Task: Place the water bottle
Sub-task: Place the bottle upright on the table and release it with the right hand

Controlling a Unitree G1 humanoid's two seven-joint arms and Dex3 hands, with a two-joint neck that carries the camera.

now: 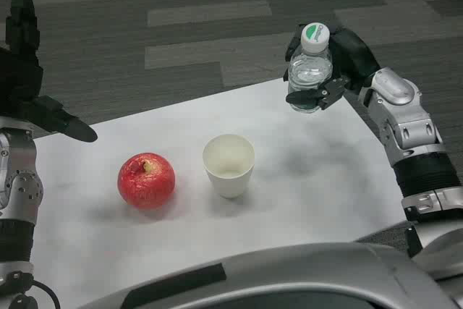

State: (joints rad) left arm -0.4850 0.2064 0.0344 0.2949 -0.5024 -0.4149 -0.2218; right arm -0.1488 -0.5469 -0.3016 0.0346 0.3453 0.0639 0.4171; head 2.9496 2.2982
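A small clear water bottle (311,66) with a white cap and green label is held upright in my right hand (340,70), above the far right part of the white table (304,179). The fingers wrap around the bottle's body from behind and the side. My left hand (29,77) is raised at the far left with its fingers spread, holding nothing.
A white paper cup (228,164) stands upright near the table's middle. A red apple (146,180) lies to its left. Beyond the table's far edge is dark carpeted floor (188,27).
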